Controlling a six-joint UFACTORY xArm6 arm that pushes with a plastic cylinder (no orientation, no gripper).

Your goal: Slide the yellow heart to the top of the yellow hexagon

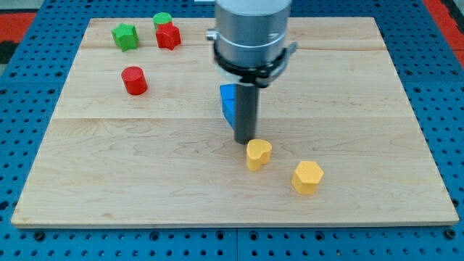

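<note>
The yellow heart lies on the wooden board, a little below the board's middle. The yellow hexagon lies to its lower right, a short gap apart. My tip stands just above and left of the heart, touching or almost touching its upper left edge. The rod hangs from the grey arm body at the view's top.
Blue blocks sit just behind the rod, partly hidden by it. A red cylinder lies at the left. A green star-like block, a green cylinder and a red star-like block cluster at the top left. The board rests on a blue pegboard.
</note>
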